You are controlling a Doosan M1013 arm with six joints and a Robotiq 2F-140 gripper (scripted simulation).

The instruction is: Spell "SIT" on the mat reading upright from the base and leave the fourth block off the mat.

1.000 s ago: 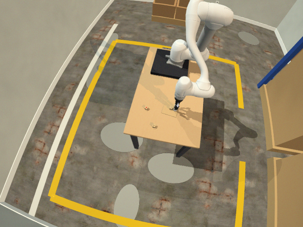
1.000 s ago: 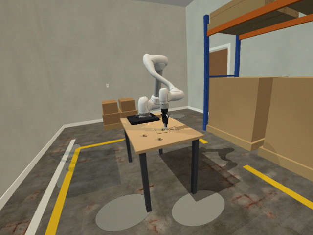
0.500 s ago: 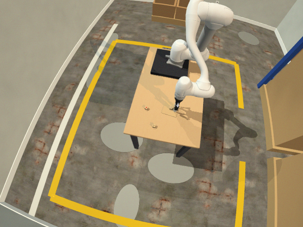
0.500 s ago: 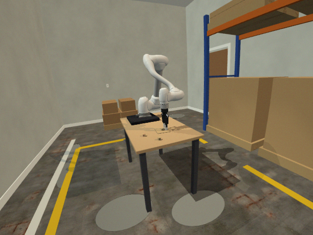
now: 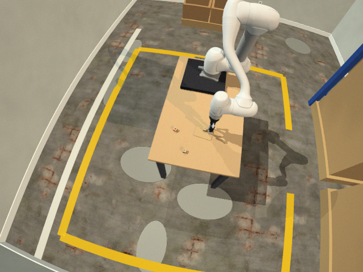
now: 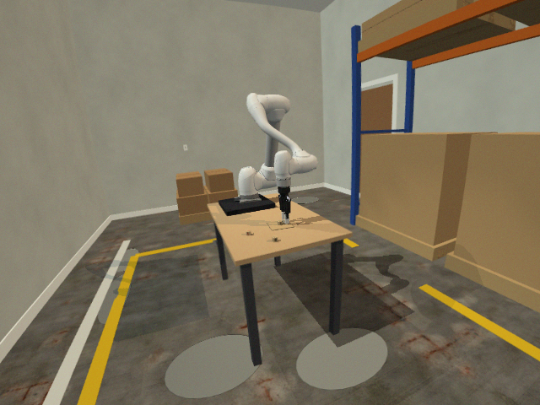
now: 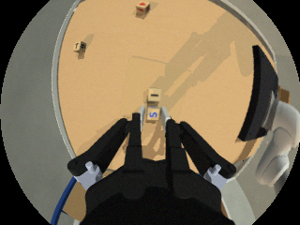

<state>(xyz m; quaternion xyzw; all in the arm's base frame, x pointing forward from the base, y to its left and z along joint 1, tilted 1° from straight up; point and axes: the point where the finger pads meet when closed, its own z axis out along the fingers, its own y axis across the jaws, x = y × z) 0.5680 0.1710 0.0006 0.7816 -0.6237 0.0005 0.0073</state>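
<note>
Black gripper [image 5: 210, 131] [image 6: 285, 221] [image 7: 153, 112] linkages filled the wrist view's near side, with the pale fingertips parted on both sides of the S block [image 7: 153, 114], unclenched and gripping nothing. That cube's blue letter faced up, upright in the wrist view, its top pointing sideways as seen from the robot's base. Just beside it, the I block [image 5: 205, 128] [image 6: 280, 223] [image 7: 154, 95] showed a dark stroke whose long axis ran away from the base. Seen from the base, S stood left of I, both on the mat [image 5: 201, 135] [image 6: 278, 227] [image 7: 141, 80], a thin-edged patch nearly the table's colour.

Well apart from them, off the mat, sat the T-marked block [image 5: 184, 151] [image 6: 275, 239] [image 7: 80, 46] and the red-marked block [image 5: 175, 128] [image 6: 249, 233] [image 7: 142, 7]; I could not tell how the T would read from the base.

Pale wood made up the table [image 5: 164, 137] [image 6: 244, 245] [image 7: 98, 84], streaked by the arm's shadow. A black mounting plate [image 5: 190, 84] [image 6: 226, 209] [image 7: 255, 94] bore the white arm. Yellow lines marked the stained grey floor [image 5: 117, 175] [image 6: 218, 314], and large cartons [image 6: 401, 187] stood beneath orange shelf beams.

From where I'm standing, the Doosan arm [image 5: 246, 84] [image 6: 278, 135] and Robotiq gripper [image 5: 210, 132] [image 6: 285, 220] [image 7: 153, 112] show no clear shift over the last second; any change at the fingertips is too small to tell.
</note>
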